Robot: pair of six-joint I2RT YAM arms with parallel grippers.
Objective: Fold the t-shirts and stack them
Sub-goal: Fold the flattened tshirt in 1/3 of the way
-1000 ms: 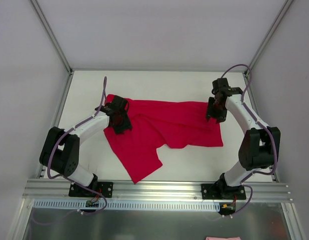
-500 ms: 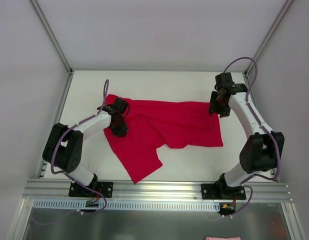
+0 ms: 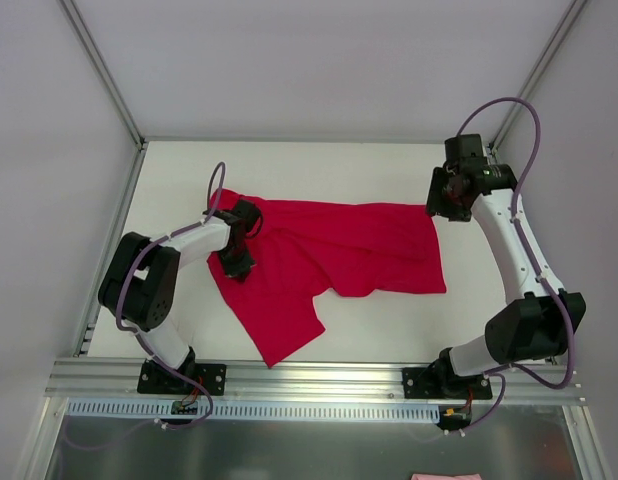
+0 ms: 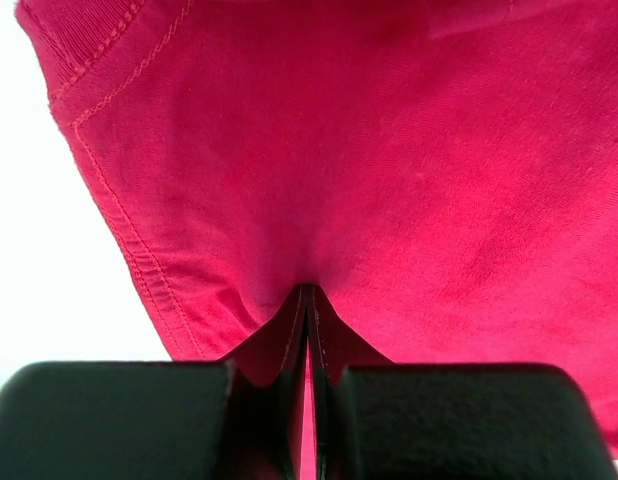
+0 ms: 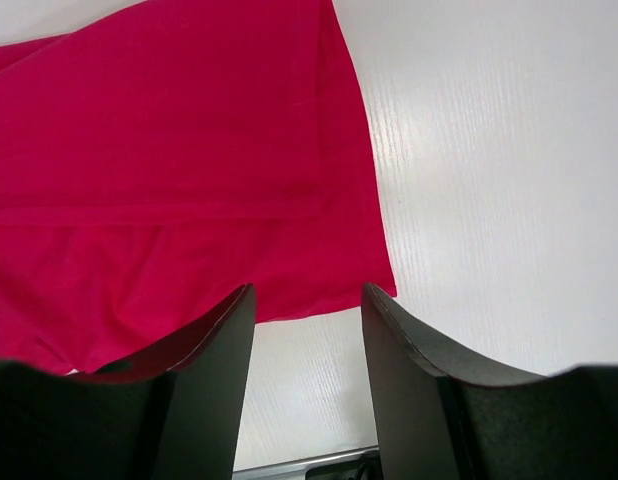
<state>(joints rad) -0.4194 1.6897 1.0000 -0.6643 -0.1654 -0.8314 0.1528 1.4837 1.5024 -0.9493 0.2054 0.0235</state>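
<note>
Both arms have shifted since a second ago. The left arm's elbow has folded in closer to its wrist, and the right arm has stretched out and carried its pincer off the shirt's edge toward the far right corner.

At the left, the left gripper (image 3: 237,264) sits on the left part of the t-shirt (image 3: 329,255). In its wrist view the left gripper (image 4: 307,300) is pressed together on a small raised peak of red cloth, with the fabric drawn up into the slit between the two dark fingers (image 4: 119,415). A stitched hem runs down the t-shirt (image 4: 339,150) just left of the pinch, and white table shows beyond it.

The t-shirt lies across the middle of the white table (image 3: 179,190), spread mostly flat with some creases. One flap reaches toward the near edge, and the right side ends in a straight edge.

At the right, the right gripper (image 3: 441,207) is over the far right corner of the cloth. From its wrist camera the right gripper (image 5: 309,292) is partly open with nothing between its fingers (image 5: 214,345). The t-shirt (image 5: 159,170) fills the left of that view, one layer folded over another, and its corner shows in the gap. Bare table (image 5: 489,150) lies to the right.
</note>
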